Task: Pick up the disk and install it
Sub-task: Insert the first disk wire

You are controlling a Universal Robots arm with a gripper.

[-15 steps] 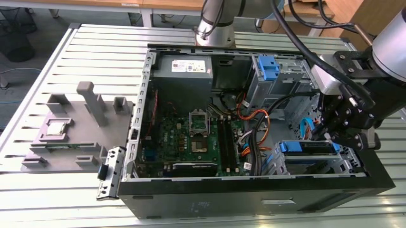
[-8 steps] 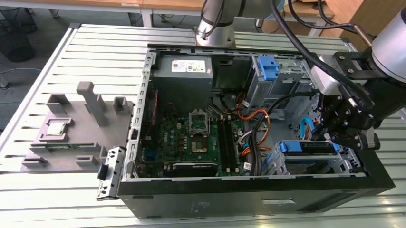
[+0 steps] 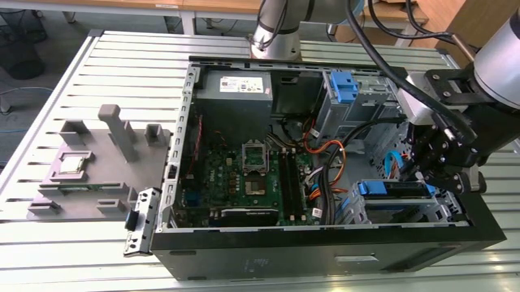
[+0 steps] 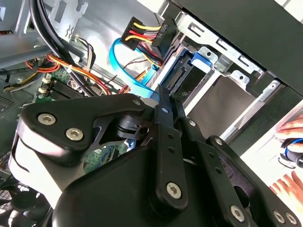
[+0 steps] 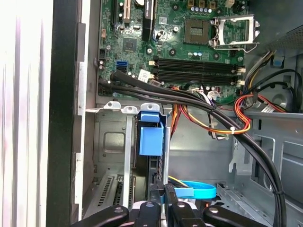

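your open computer case (image 3: 325, 255) lies on its side on the slatted metal table (image 3: 81, 243), with the green motherboard (image 3: 252, 176) across its floor and the grey power supply (image 3: 235, 91) at the far wall in the exterior view. a grey fixture block (image 3: 89, 164) sits on the table at the exterior view's left, right beside the case.

your arm (image 3: 495, 55) comes in from the exterior view's right and bends down over the case's near right corner, its black wrist pointing into the drive bay. the gripper (image 3: 435, 173) hangs just above the metal drive cage (image 3: 406, 213).

the disk (image 3: 394, 190) sits in that cage, its blue carrier frame showing; in the exterior view its long axis runs left to right along the cage, with the blue edge facing up toward the gripper. in the first wrist view the blue tab (image 5: 151, 137) stands just ahead of the gripper (image 5: 163, 194).

the jaws are drawn close together, and you cannot tell from these views whether they pinch the carrier's edge.

a blue flat cable (image 5: 196, 191) lies beside the fingers, near the bundled black cables (image 5: 189, 99).
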